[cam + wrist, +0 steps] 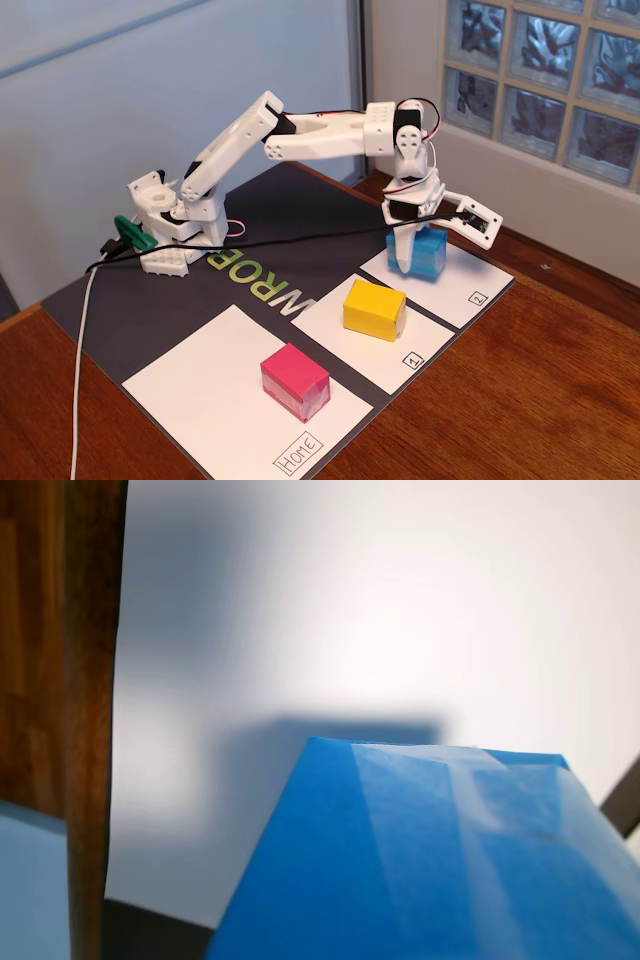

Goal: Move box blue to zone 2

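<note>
Box blue [431,251] is held just above zone 2 [470,285], with the fingers [402,262] closed on it.

In the fixed view one finger points down against the box's left face. The yellow block [374,308] rests on the panel marked 1, the pink block [294,381] on the Home panel [205,385]. The white arm [300,140] reaches from its base across the dark mat [290,225] on the wooden table [520,400], wrist bent downward.

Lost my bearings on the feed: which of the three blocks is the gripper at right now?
The blue block, just above the panel marked 2. The gripper is closed on it; the yellow block and pink block sit apart on other panels.
</note>
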{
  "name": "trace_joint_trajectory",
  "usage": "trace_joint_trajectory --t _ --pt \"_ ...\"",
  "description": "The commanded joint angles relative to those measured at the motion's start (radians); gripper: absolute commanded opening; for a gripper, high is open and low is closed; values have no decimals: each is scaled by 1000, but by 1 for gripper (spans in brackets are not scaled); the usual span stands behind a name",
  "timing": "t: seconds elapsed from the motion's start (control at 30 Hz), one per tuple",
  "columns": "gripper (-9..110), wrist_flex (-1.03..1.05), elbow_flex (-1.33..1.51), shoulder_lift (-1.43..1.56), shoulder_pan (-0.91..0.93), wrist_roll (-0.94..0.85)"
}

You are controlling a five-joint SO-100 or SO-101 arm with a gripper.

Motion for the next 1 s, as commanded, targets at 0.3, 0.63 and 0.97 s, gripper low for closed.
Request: trace_joint_trajectory --t 0.3,0.63,0.97 --pt "0 -69 -37 -32 -44 5" --pt "1 -106 -37 -49 -49 -3" --pt "1 -144 -35 -78 -57 -12"
